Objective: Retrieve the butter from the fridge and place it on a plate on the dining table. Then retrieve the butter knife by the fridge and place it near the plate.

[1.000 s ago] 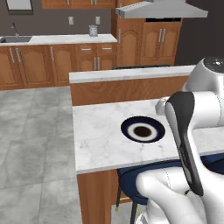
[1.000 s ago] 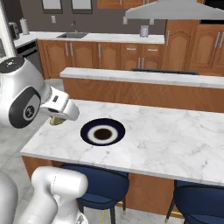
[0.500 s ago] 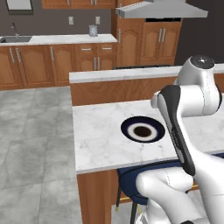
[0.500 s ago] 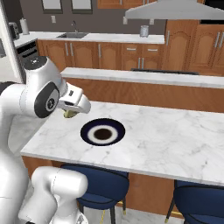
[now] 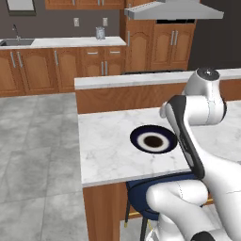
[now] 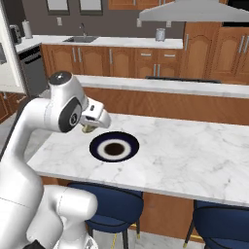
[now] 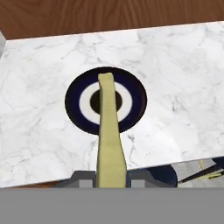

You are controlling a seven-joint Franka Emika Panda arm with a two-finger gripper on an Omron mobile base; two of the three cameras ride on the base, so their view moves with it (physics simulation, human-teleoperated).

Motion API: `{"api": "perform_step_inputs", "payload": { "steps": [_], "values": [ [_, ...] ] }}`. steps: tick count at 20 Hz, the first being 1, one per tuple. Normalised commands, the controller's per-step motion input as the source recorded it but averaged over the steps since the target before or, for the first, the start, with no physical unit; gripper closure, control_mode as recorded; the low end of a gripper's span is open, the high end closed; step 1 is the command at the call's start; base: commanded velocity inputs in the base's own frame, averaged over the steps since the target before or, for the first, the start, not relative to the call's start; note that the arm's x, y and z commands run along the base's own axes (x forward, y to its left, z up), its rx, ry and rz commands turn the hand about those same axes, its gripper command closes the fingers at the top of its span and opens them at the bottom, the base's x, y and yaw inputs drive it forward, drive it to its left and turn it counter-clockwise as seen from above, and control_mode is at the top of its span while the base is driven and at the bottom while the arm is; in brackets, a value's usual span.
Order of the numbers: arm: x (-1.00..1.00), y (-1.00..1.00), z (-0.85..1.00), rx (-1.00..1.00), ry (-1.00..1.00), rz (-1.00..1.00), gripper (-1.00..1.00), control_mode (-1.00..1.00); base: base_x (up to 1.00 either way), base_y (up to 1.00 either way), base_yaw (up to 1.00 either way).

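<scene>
claw (image 7: 111, 178) clamped on butter (image 7: 109, 131) | above plate (image 7: 74, 103) | dining table (image 7: 39, 65)

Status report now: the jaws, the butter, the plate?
Jaws shut on the butter. Butter held above the plate on the dining table. Nothing blocks the plate.

Base views flank plate (image 5: 153, 140); hand overhead

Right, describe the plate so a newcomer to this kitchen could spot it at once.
Find the dining table, the wide white marble slab with wooden sides and blue stools tucked under it. The plate lies flat on that marble toward the end where the arm reaches in. It is round and dark navy with a white ring around a dark centre, the only dish on the slab.
</scene>
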Motion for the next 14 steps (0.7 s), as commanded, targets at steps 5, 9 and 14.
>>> {"api": "perform_step_inputs", "payload": {
  "steps": [5,9,14],
  "values": [
    [0.42,-0.02,-0.42,0.0,-0.01,0.19,1.0,-1.0,0.0,0.0,0.0],
    [0.33,0.0,-0.41,0.0,0.0,0.23,1.0,-1.0,0.0,0.0,0.0],
    [0.08,-0.01,-0.1,-0.14,0.03,0.26,1.0,-1.0,0.0,0.0,0.0]
  ]
}}
